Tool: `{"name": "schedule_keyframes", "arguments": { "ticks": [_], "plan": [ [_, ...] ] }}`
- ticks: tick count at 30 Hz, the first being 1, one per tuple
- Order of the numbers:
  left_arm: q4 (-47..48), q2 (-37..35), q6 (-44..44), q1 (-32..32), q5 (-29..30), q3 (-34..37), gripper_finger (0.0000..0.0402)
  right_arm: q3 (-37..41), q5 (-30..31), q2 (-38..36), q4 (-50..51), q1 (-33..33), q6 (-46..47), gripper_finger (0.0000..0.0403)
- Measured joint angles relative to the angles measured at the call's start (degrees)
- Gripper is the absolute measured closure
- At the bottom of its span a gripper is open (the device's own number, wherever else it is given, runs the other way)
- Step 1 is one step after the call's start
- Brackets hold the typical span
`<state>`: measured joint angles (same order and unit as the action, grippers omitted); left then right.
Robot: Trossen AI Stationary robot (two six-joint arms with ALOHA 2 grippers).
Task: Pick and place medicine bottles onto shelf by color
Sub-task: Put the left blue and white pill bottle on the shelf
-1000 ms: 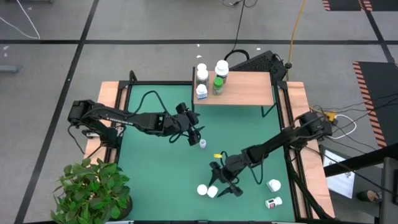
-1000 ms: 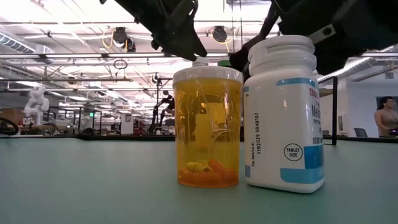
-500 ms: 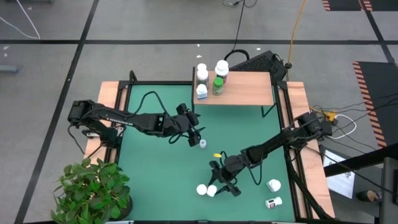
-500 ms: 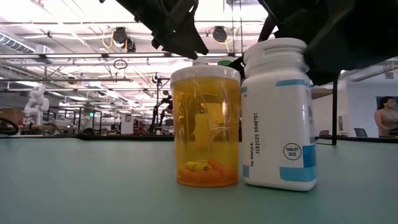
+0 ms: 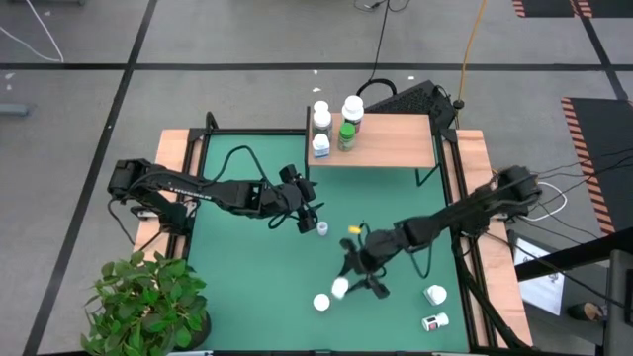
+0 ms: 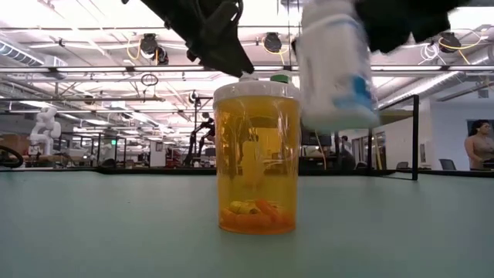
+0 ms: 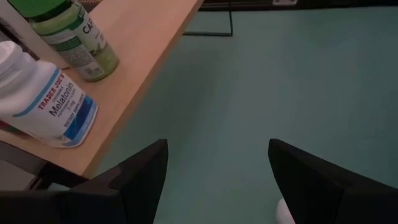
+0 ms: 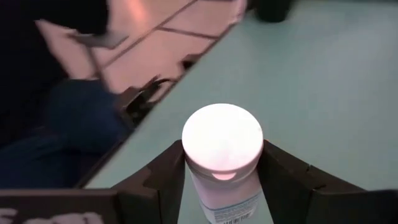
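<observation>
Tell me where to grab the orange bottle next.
Take the orange bottle by its straight body just under the cap, coming from straight above. It stands upright and free: the right gripper holds the white bottle off the table. The left gripper waits open farther back.

Orange bottle (image 6: 256, 158) glossy clear plastic; shelf (image 5: 391, 141) matt wood.

Blurring across the lifted white bottle (image 6: 333, 66) (cap cut off), label text proving unreadable there.
</observation>
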<state>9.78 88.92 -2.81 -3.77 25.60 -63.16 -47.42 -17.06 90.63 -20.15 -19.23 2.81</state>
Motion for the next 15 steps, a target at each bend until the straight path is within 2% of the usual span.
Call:
{"name": "schedule_keyframes", "arguments": {
  "ticks": [5,9,15],
  "plan": [
    [1.05,0.0,1.02,0.63,0.38,0.0,0.0121,0.0,12.44,-11.59,12.18,5.04,-4.48,0.0235],
    [1.25,0.0,1.18,1.49,0.4,0.0,0.0121,-0.05,20.85,-18.2,14.02,13.48,-4.2,0.0235],
    [2.46,0.0,0.92,2.56,0.53,0.0,0.0121,-0.21,21.33,-22.21,14.54,28.91,-8.58,0.0235]
  ]
}}
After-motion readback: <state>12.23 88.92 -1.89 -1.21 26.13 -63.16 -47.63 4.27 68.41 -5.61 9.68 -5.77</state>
